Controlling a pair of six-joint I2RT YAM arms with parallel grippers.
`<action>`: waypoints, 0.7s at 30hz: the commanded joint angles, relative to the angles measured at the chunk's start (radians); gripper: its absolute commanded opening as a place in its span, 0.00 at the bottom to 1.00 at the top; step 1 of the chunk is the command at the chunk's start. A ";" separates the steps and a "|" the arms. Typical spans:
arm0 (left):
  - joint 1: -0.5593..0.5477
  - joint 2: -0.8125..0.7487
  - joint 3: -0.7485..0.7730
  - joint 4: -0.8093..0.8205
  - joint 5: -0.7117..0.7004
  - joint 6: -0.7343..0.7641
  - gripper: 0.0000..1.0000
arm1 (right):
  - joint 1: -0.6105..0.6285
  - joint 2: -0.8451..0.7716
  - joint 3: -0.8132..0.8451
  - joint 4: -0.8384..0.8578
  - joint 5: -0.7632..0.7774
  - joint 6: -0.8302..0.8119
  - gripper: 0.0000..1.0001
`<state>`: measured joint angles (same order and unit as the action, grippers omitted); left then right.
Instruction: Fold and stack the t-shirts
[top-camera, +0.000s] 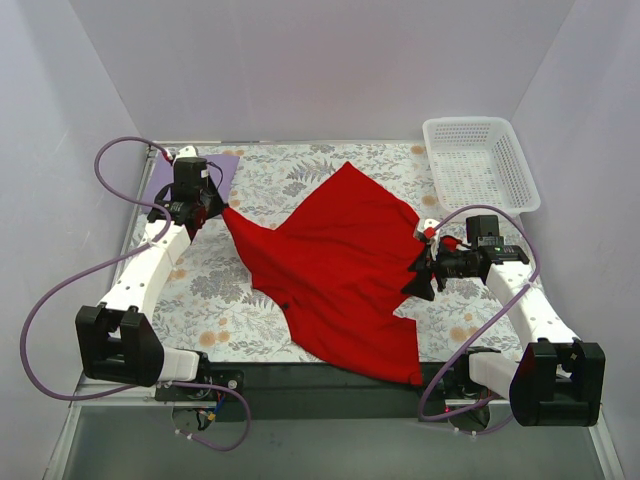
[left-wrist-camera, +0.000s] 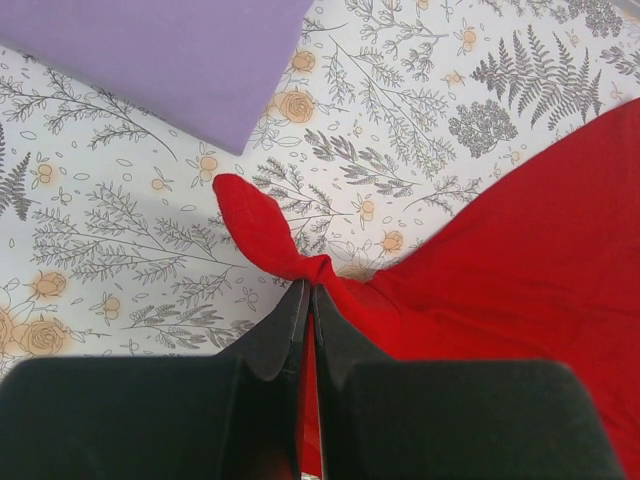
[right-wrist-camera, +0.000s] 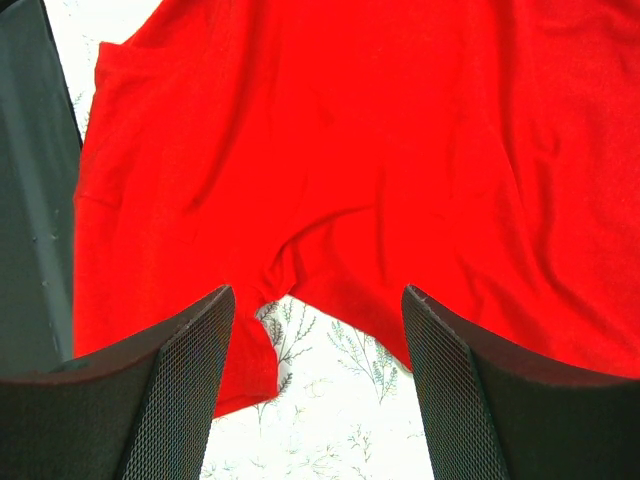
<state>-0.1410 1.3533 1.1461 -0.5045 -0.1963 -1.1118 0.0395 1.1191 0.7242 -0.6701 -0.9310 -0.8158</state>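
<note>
- Our left gripper (left-wrist-camera: 308, 292) is pinching a twisted corner of the plain bright red cloth t-shirt (top-camera: 335, 260), jaws pressed together on it.
- Our right gripper (right-wrist-camera: 318, 300) is standing wide open at that shirt's right edge.
- The red shirt is lying spread and wrinkled across the floral table covering (top-camera: 200, 290).
- The flat pale lavender t-shirt rectangle (left-wrist-camera: 170, 60) is lying just beyond the pinched corner.

Matt red cloth t-shirt (top-camera: 340, 260); white plastic mesh basket (top-camera: 480, 165)

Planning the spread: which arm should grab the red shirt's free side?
Right: the right gripper stands open over the red t-shirt's edge, while the left gripper is shut on its far corner.
</note>
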 joint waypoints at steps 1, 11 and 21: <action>0.004 -0.002 0.046 0.007 -0.037 0.021 0.00 | -0.004 -0.004 0.001 0.018 -0.026 -0.013 0.74; 0.006 0.023 0.067 0.001 -0.058 0.032 0.00 | -0.006 -0.008 0.000 0.018 -0.026 -0.014 0.74; 0.026 -0.153 -0.095 -0.042 -0.059 -0.034 0.67 | -0.004 -0.013 -0.015 0.009 -0.037 -0.054 0.75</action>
<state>-0.1246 1.3262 1.1122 -0.5209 -0.2729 -1.1305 0.0391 1.1191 0.7227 -0.6701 -0.9314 -0.8227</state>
